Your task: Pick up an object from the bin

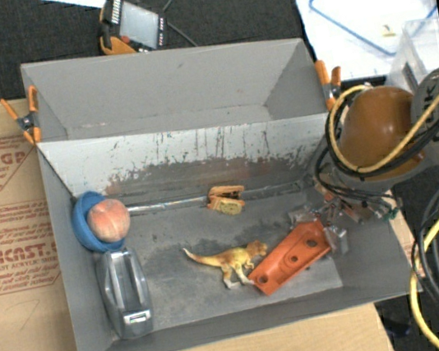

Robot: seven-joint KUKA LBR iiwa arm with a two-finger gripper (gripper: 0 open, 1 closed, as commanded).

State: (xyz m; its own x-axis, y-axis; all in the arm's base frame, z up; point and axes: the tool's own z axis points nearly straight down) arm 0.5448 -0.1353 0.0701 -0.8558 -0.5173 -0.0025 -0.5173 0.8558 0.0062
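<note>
My gripper is low in the bin's right front corner, right at the upper right end of an orange flat piece with holes. That piece lies slanted on the floor, and the gripper's metal parts hide its far end. A yellow toy dinosaur lies just to the left of it, its body touching the piece's lower end. Further back, near the middle of the bin, sits a small tan clip-like block.
On the left side, a peach-coloured ball rests on a blue disc. A grey, partly see-through tape dispenser lies in the front left corner. The arm with its brown dome and looped cables hangs over the right rim.
</note>
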